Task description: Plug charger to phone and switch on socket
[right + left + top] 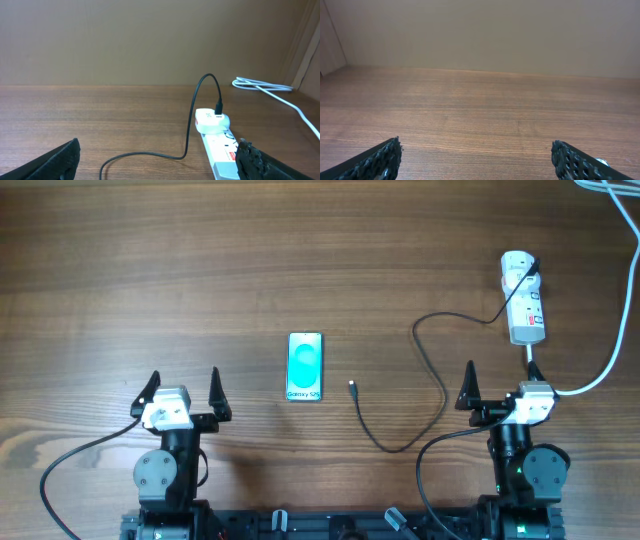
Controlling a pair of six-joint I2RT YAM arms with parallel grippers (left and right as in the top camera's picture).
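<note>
My left pincer (184, 376) and right pincer (500, 374) gape fully, holding nothing. The phone (305, 366) lies mid-worktop (200, 270), the charger (440, 385) tip loose at its 3 o'clock. The socket (524, 300), a white plug (218, 107) seated in it, lies at 2 o'clock.

One phone (305, 366), one charger (353, 388), one socket (523, 305), one white cable (585, 385), one counter (200, 260), two claws: left claw (183, 381), right claw (500, 380).

Light even, diffuse, moderately bright. Phone (305, 366) screen glows cyan, washed out at its centre. Table (200, 270) left of the phone reads matte, with faint soft shadows. Wrist views softer, slightly hazy; wall (480, 30) flat, low contrast.
</note>
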